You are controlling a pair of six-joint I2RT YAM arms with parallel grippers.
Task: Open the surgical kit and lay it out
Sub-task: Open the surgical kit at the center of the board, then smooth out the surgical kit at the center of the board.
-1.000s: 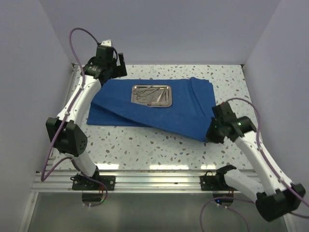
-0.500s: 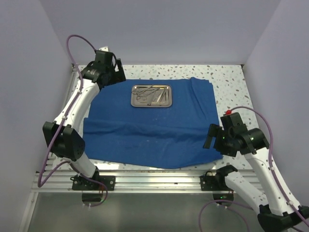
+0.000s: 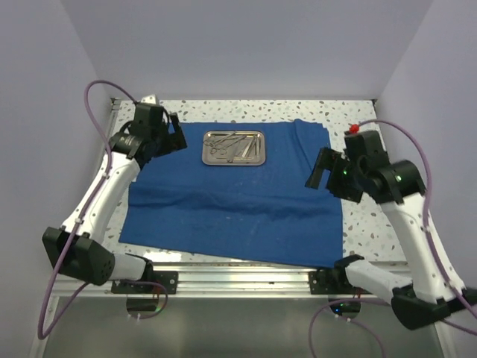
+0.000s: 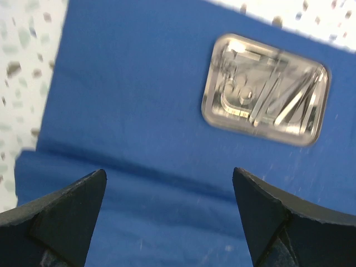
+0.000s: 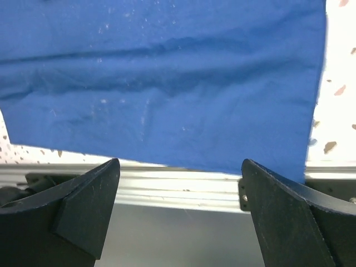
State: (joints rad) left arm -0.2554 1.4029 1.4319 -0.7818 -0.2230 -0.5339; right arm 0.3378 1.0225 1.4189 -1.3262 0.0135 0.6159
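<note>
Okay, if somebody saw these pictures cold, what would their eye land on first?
The big royal-blue cloth spread over most of the speckled table. Then the shiny steel tray on its far half, holding slim silver instruments. The left gripper and right gripper hang open above the cloth's left and right sides.

- One royal-blue cloth wrap (image 3: 231, 201), a single sheet.
- One steel tray (image 3: 233, 163) with rounded corners.
- Several slim silver instruments (image 3: 227, 144) in that tray (they overlap and blur together, so the exact number cannot be told; both ringed handles and straight pieces show).
- Two robot arms: one left arm (image 3: 112, 186) and one right arm (image 3: 414, 224).
- Two grippers: one left gripper (image 3: 176, 134) and one right gripper (image 3: 319, 170), each with two dark fingers, four in all.
- One speckled table (image 3: 361, 224).
</note>
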